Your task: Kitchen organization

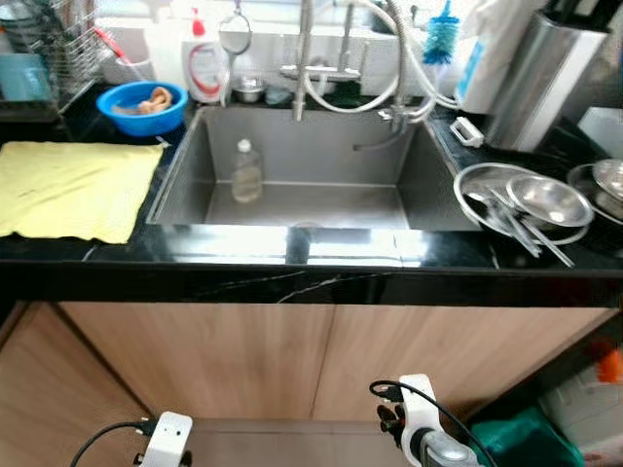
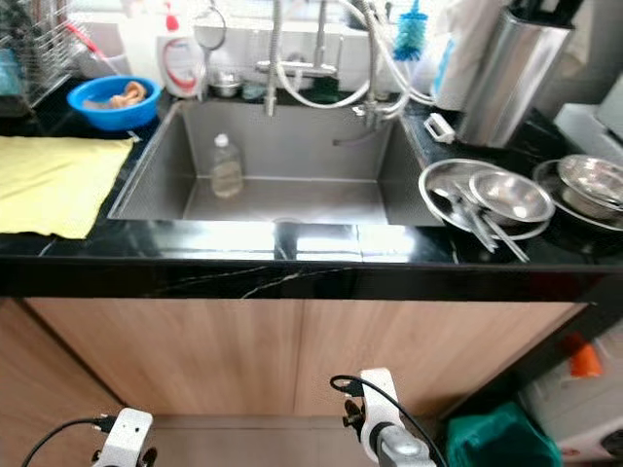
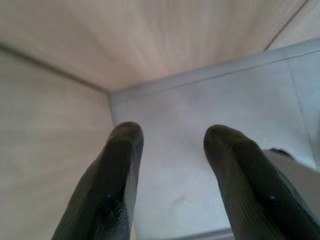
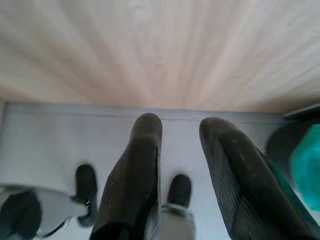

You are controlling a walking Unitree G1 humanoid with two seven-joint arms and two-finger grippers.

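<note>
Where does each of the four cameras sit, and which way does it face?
Left eye: head, looking down at the sink; both wrists low.
Right eye: beside it, same sink, bottle and yellow cloth.
Left wrist: along the open left tool toward floor and cabinet.
Right wrist: along the open right tool; shares that wood.

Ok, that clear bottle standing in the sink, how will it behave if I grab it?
The clear bottle looks like thin plastic, so probably light and squashy. It stands upright on the steel sink floor, tall and narrow, so a side nudge may tip it. Possibly wet and slippery there.
</note>
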